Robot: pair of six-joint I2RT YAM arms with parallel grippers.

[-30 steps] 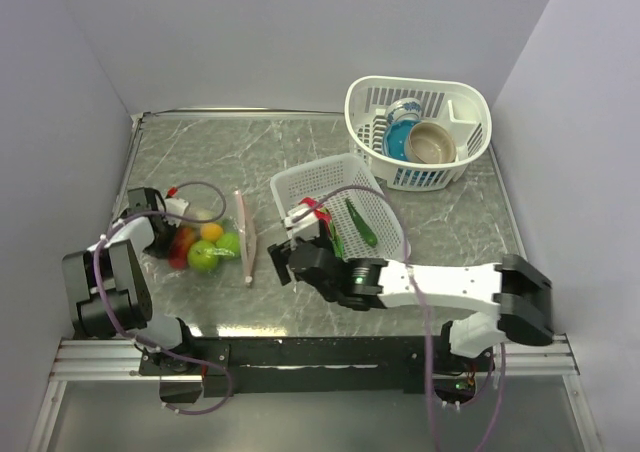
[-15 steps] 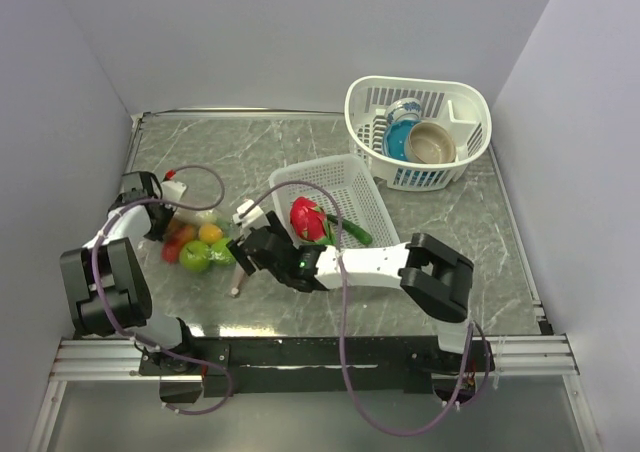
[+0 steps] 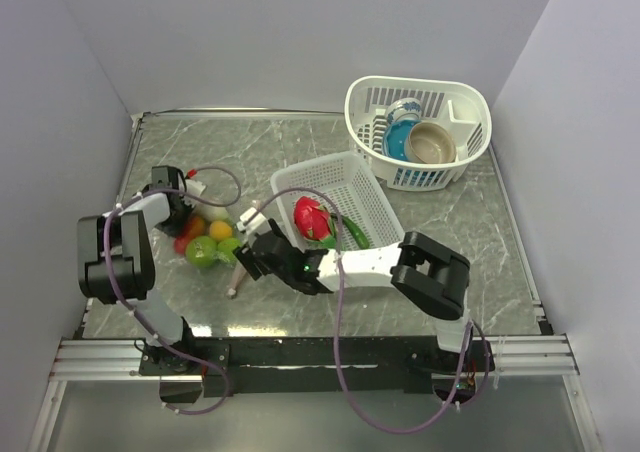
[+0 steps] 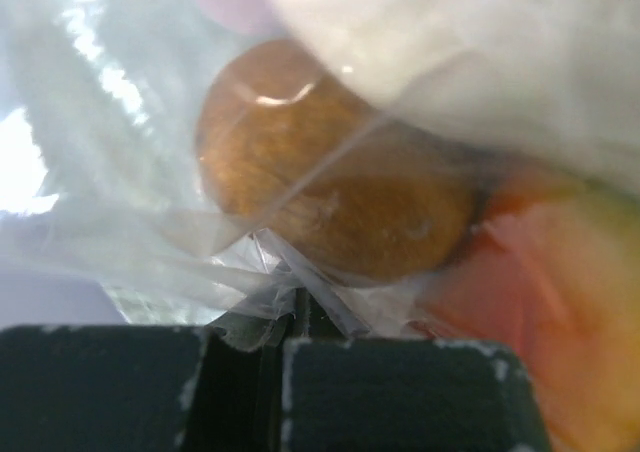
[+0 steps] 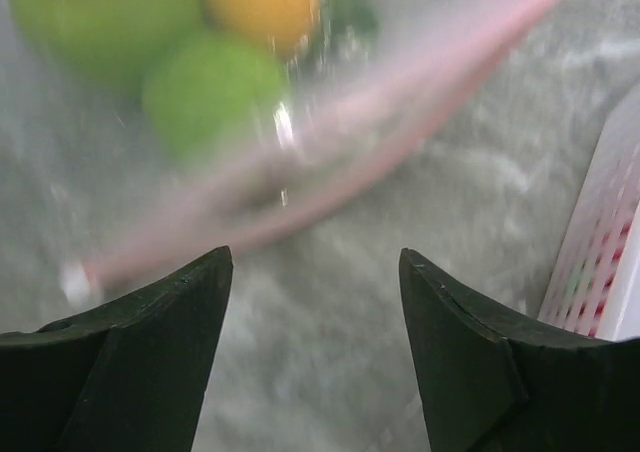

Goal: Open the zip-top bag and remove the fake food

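Bag (image 3: 214,240) lies on table (image 3: 450,232) between both arms, fruit (image 3: 203,253) inside. Left gripper (image 4: 283,344) is pressed together on a fold of film. Right gripper (image 5: 315,352) hangs spread above the zip strip (image 5: 340,167). Film judged light, limp and slippery; the stiffer strip offers the better hold.

The bag (image 3: 215,234) lies on the left of the surface (image 3: 450,232), with food (image 3: 204,253) inside it. The left claw (image 3: 188,212) is at its far left corner, the right claw (image 3: 246,257) just right of its zip strip (image 3: 235,280). A low basket (image 3: 352,177) lies mid-surface, right of the bag. A tall basket (image 3: 455,97) at the back right holds a bowl (image 3: 431,143) and a cup (image 3: 401,122)
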